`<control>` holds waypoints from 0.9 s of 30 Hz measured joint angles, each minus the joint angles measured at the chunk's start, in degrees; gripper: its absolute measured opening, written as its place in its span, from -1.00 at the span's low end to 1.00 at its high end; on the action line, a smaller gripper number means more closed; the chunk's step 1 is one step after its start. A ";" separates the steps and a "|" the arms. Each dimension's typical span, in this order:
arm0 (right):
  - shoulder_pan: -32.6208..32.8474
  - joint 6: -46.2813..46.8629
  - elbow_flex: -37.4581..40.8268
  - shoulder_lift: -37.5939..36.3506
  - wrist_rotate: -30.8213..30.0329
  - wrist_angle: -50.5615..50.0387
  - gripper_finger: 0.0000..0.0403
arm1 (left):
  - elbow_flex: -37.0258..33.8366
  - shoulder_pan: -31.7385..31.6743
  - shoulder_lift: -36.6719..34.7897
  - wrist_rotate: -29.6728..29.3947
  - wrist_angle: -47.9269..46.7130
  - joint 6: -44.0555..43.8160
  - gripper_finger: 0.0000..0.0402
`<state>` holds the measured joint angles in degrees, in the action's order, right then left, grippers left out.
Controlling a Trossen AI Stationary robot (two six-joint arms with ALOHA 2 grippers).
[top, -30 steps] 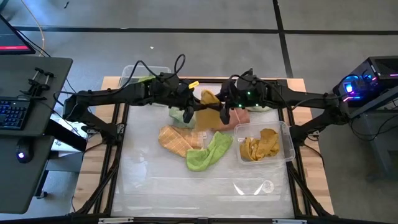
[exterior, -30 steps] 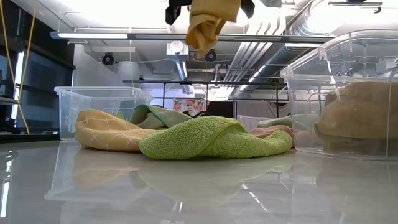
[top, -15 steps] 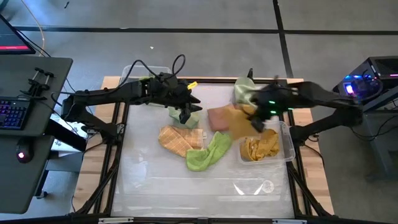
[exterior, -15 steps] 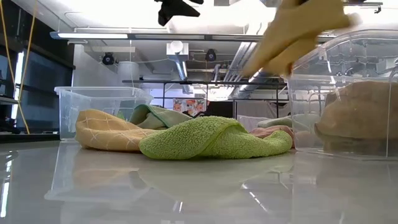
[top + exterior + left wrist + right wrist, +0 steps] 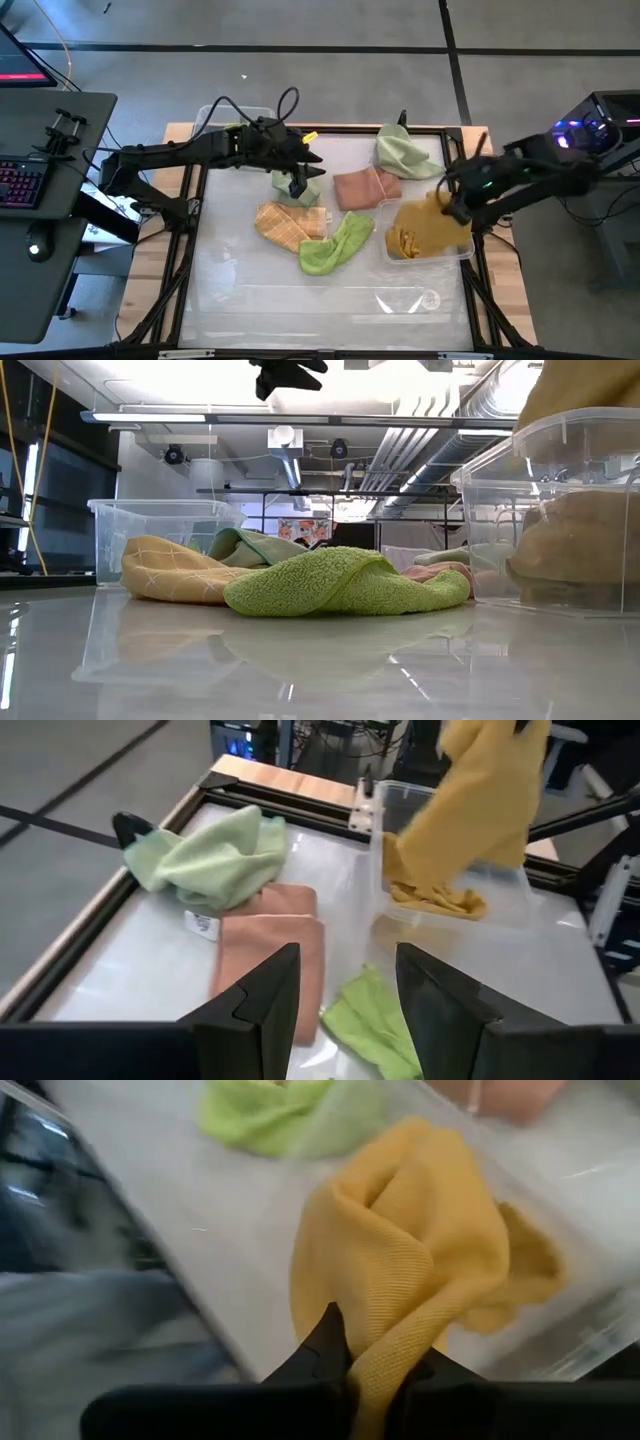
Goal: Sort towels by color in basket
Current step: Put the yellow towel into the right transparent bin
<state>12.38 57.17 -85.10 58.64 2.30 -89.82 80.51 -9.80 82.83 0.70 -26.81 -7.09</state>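
A mustard yellow towel (image 5: 422, 218) hangs from my shut right gripper (image 5: 452, 206) over the clear basket (image 5: 468, 243) at the table's right, where another mustard towel (image 5: 408, 242) lies. My left gripper (image 5: 297, 186) stands open above a pale green towel (image 5: 285, 184) at mid-table, holding nothing. Flat on the table lie a second pale green towel (image 5: 404, 152), a salmon pink one (image 5: 364, 187), a lime green one (image 5: 335, 245) and a peach-orange checked one (image 5: 288, 225). My right gripper pinches a bunched fold of the mustard towel (image 5: 385, 1342) between its two fingers; its layers cannot be counted. The towel hangs slack below the fingers, and its lower end (image 5: 440, 895) hangs in the air above the basket, clear of the towel lying there.
A second clear bin (image 5: 232, 117) stands at the far left corner with something green inside. A black frame (image 5: 470, 290) edges the white table top. Bare table lies along the near edge (image 5: 300, 300).
The two grippers met at mid-table on the mustard towel. My left gripper has let go and stayed there. My right gripper has swung toward the table's right edge and a little nearer, carrying the towel, which now hangs over the basket.
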 joint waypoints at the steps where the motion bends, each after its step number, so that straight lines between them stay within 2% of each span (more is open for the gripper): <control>1: 0.35 -1.61 1.48 0.56 -1.31 0.00 -0.95 | 0.00 0.00 0.00 -0.16 0.04 0.24 -0.23; 7: 0.49 -11.86 12.98 3.68 -2.93 2.49 -0.95 | 0.00 0.02 0.00 -0.36 0.09 0.26 -0.23; 14: 0.51 -24.22 25.06 6.98 0.13 17.41 -0.94 | 0.00 0.02 0.02 -0.36 0.06 0.28 -0.23; 20: 0.38 -21.28 33.41 7.79 1.87 21.61 -0.81 | -0.02 0.00 0.02 -0.36 0.06 0.26 -0.23; 25: 0.29 -13.63 36.96 7.24 3.64 21.33 -0.54 | -0.02 0.00 0.02 -0.36 0.08 0.26 -0.23; 27: 0.21 -13.21 36.88 7.23 5.61 20.93 -0.40 | -0.02 0.02 0.04 -0.34 0.06 0.26 -0.23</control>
<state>12.58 43.95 -48.22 65.87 7.91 -68.89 80.49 -9.78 82.86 0.36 -26.74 -6.83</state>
